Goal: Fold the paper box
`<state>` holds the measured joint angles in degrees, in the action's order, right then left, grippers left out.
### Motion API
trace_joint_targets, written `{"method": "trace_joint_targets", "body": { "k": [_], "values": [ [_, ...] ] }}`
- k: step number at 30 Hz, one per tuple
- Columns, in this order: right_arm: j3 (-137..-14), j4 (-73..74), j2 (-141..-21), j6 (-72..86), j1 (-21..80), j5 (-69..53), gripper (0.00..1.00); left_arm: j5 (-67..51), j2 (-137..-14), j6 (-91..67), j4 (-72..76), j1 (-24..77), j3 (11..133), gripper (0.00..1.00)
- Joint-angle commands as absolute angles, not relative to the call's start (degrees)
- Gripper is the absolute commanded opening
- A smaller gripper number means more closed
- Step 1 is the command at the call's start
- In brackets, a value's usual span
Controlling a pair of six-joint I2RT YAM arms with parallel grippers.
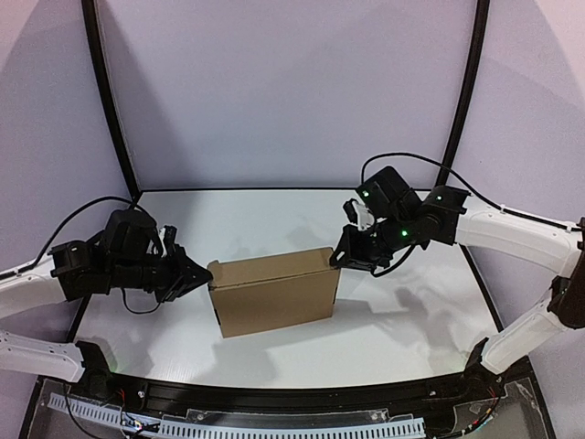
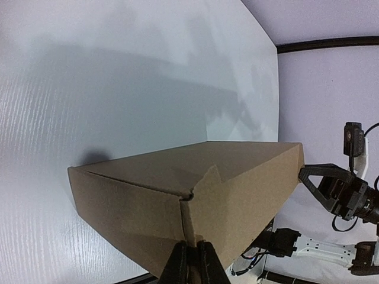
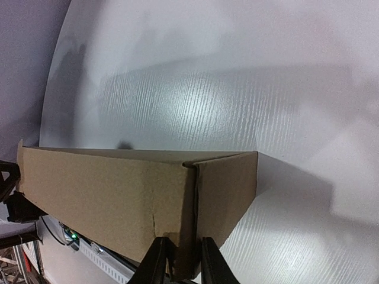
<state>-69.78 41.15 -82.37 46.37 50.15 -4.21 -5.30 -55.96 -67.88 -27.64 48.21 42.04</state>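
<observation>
The paper box (image 1: pixel 274 294) is a plain brown cardboard mailer standing on its edge in the middle of the white table, its broad face toward the table's near edge. My left gripper (image 1: pixel 199 274) is shut on the box's left corner; in the left wrist view the fingers (image 2: pixel 177 263) pinch the corner seam of the box (image 2: pixel 195 189). My right gripper (image 1: pixel 342 254) is shut on the box's upper right corner; in the right wrist view its fingers (image 3: pixel 155 260) clamp the corner edge of the box (image 3: pixel 118 195).
The white table (image 1: pixel 274 215) stretches behind the box to the back wall. A black rail (image 1: pixel 274 395) and a cable tray run along the near edge. Black frame posts (image 1: pixel 110 91) stand at both back corners.
</observation>
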Motion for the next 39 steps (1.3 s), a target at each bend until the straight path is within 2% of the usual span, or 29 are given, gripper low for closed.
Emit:
{"method": "trace_joint_targets", "body": {
  "k": [1, 3, 9, 12, 21, 24, 26, 28, 31, 36, 39],
  "values": [
    [-62.7, 51.3, -87.3, 46.1, 50.0, -3.9, 0.21, -7.7, -69.5, -68.0, -64.3, 51.4, 27.0, 0.01],
    [-62.5, 51.2, -87.1, 45.7, 49.8, -4.1, 0.19, -7.8, -70.2, -68.2, -62.8, 51.5, 27.5, 0.01],
    [-61.2, 48.7, -85.0, 44.0, 48.5, -6.8, 0.06, -12.7, -78.0, -67.4, -54.2, 52.3, 28.0, 0.01],
    [-57.2, 42.6, -83.4, 44.0, 46.9, -13.1, 0.0, -14.3, -79.2, -69.0, -47.8, 52.4, 27.2, 0.01],
    [-47.0, 27.1, -81.4, 45.3, 43.4, -27.2, 0.0, -13.2, -78.4, -70.4, -42.1, 52.3, 26.5, 0.01],
    [-49.7, 32.6, -80.1, 41.2, 43.2, -22.6, 0.0, -11.3, -77.4, -68.9, -45.1, 52.4, 28.9, 0.01],
    [-54.7, 39.1, -78.4, 36.0, 43.1, -16.6, 0.08, -6.5, -76.5, -67.2, -49.5, 52.4, 34.5, 0.01],
    [-60.5, 43.1, -77.7, 30.4, 43.2, -13.7, 0.22, -2.1, -76.6, -64.2, -54.3, 52.4, 41.3, 0.01],
    [-66.4, 44.4, -79.0, 25.3, 43.1, -13.3, 0.26, 0.9, -78.0, -60.7, -56.6, 52.4, 47.0, 0.01],
    [-76.0, 47.9, -83.1, 17.6, 43.1, -10.9, 0.43, 3.7, -82.1, -56.3, -57.9, 52.3, 53.3, 0.01],
    [-82.0, 50.4, -85.1, 13.0, 43.1, -8.2, 0.61, 4.0, -84.2, -54.8, -58.3, 52.3, 53.9, 0.01]
  ]
}}
